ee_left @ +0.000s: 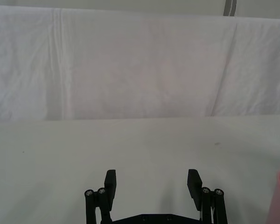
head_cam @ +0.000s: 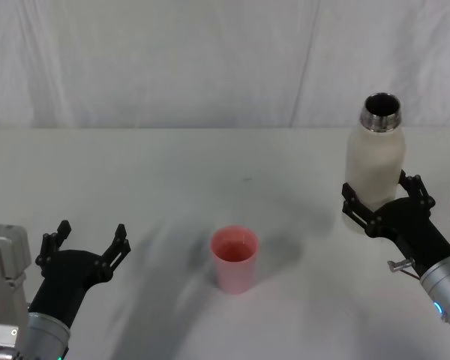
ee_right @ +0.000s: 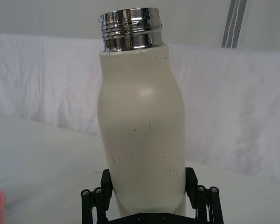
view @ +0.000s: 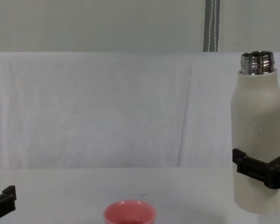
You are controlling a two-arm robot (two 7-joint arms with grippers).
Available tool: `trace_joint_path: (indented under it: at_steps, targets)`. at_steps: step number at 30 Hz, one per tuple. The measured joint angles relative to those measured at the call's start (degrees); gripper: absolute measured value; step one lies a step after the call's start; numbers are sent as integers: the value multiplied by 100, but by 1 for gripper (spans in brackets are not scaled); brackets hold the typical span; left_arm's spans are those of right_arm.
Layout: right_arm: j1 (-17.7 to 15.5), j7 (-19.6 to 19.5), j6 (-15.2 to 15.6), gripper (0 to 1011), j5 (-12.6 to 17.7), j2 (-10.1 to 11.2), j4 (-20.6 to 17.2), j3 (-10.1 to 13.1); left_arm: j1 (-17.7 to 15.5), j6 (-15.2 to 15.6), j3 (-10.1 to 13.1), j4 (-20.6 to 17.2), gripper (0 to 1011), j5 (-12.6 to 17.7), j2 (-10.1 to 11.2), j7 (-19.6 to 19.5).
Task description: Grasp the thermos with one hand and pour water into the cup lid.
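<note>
The tall cream-white matte thermos point(head_cam: 373, 171) with its shiny threaded steel neck is held upright above the right of the white table point(head_cam: 172, 187), uncapped. The black blocky right gripper point(head_cam: 388, 201) has its fingers clamped around the bottle's lower body. The small round pink cup lid point(head_cam: 235, 259) sits upright near table centre, well apart from the thermos. The left gripper point(head_cam: 89, 244) rests low at the left, fingers spread wide, holding nothing.

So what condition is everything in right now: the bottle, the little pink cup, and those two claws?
thermos: upright, uncapped, clamped low on its body.
cup lid: upright on the table, mouth open, standing apart from the thermos.
right gripper: holding the thermos.
left gripper: open, holding nothing, low near the table.
</note>
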Motion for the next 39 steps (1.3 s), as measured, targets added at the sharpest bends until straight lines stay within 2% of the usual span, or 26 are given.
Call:
trace_joint_path:
  at_steps: [5,15,28,39]
  targets:
    - [0,105,118,961,388,-18,36,26,0,0,0,0,1001,0,0,0]
    - [16,179,406,961,865,30,79,7,0,0,0,0,1001,0,0,0]
    - [44,165,607,961,1125,191,109,-89,0,0,0,0,1001,0,0,0]
    - [119,80,570,961,1198,224,299,-129,0,0,0,0,1001,0,0,0]
